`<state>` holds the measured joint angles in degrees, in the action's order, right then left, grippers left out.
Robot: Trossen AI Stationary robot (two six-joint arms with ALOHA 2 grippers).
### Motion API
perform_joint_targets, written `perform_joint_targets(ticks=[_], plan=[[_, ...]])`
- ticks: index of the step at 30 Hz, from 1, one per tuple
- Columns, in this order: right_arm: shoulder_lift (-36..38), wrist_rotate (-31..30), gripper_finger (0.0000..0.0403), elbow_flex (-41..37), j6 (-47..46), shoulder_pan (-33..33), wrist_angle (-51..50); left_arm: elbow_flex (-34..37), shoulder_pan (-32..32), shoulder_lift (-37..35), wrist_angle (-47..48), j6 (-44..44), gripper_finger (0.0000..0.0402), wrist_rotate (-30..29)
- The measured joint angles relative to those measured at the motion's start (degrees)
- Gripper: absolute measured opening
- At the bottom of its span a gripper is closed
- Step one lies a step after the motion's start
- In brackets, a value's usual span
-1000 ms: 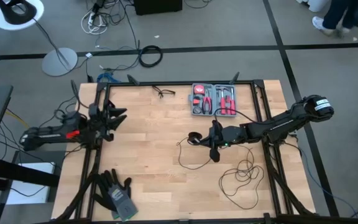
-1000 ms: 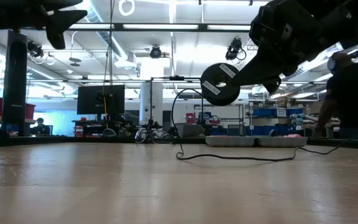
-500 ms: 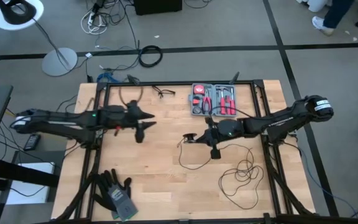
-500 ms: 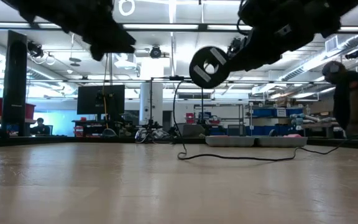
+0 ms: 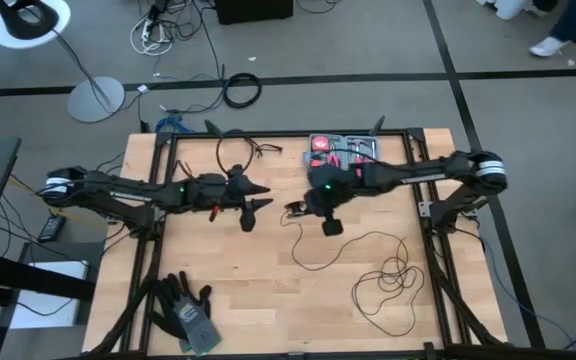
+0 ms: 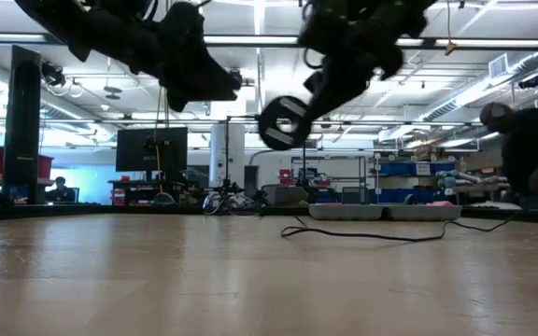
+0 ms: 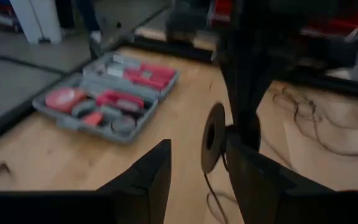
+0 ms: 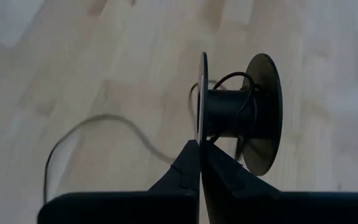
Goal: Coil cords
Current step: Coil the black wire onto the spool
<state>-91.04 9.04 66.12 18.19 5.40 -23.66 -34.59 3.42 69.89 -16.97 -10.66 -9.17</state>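
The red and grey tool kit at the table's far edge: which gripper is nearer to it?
Right. The right gripper, shut on the spool's flange, hangs just in front of the tool kit. The left gripper sits farther off, toward the left arm's side.

Bright, even overhead light; left wrist view blurred, low view backlit.

A lab: monitor point(image 6: 151, 149), storage shelves point(image 6: 417, 177), ceiling strip lights point(image 6: 250, 39).
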Motion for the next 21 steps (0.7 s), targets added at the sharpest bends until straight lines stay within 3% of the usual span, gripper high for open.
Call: perform_joint_targets(ticks=[7, 21], plan=[[-6.4, 3.2, 0.0000, 7.4, 1.0, 0.4, -1.5, 0.1, -0.6, 3.6, -2.6, 1.0, 0.0158, 1.0], [-6.3, 3.2, 0.0000, 7.6, 1.1, 0.3, -0.3, 1.2, -0.9, 6.8, -3.5, 2.5, 0.0158, -0.4]])
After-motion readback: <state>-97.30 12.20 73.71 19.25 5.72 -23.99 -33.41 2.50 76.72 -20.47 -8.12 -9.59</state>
